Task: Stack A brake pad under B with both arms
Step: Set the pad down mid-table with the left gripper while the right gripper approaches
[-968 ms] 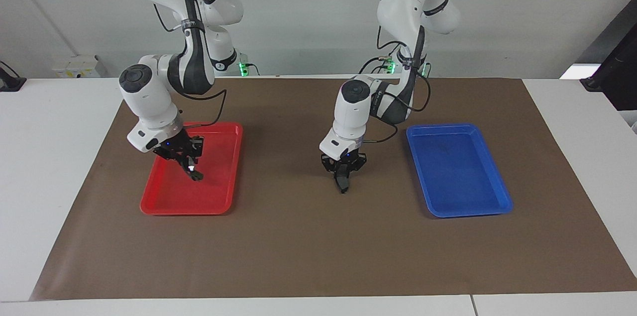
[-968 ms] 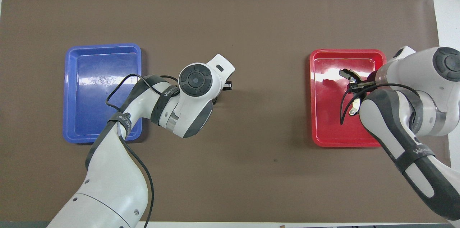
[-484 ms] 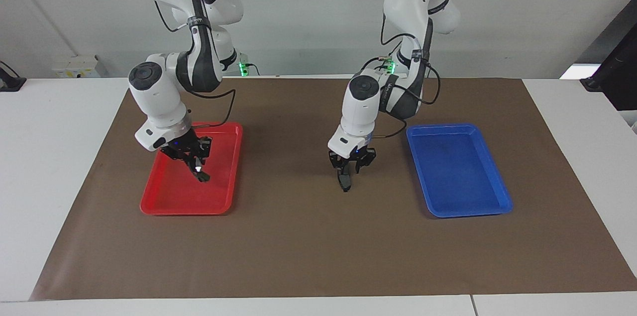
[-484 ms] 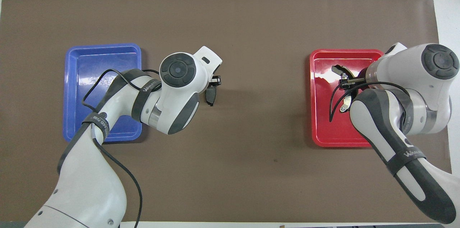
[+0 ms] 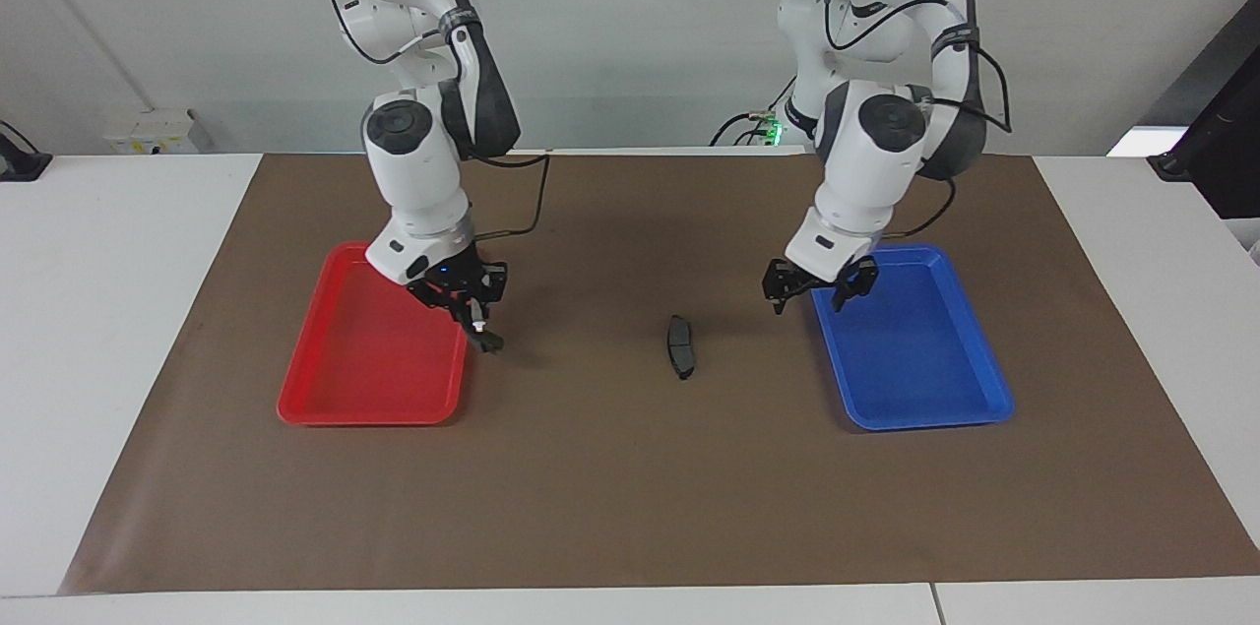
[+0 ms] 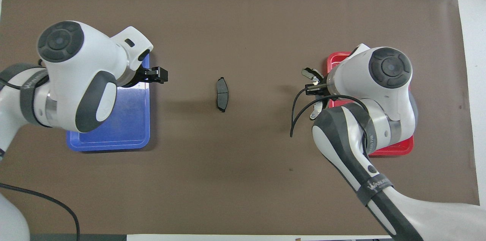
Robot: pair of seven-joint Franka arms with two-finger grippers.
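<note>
Both grippers hang in the air. Left gripper [image 5: 813, 293], fingers spread apart and holding nothing, is over the edge of the blue tray [image 5: 911, 340] that faces the middle of the table. Right gripper [image 5: 479, 328] is clamped on a dark curved brake piece [image 5: 486, 340] with a pale metal end, and hangs over the brown mat just beside the rim of the red tray [image 5: 369, 349].

On the mat between the two trays lies the small brake pad [image 5: 680, 346], alone and touching nothing. It is a short, flat, dark-grey slab with a slight arch and a matte face, its long side running toward and away from the robots; from overhead it [image 6: 221, 89] shows a faint centre line across its width.

Each tray is a shallow plastic rectangle with rounded corners and a raised lip, the surface glossy. The mat [image 5: 591, 487] is plain brown paper-like sheet spread over a white table [image 5: 98, 261].
</note>
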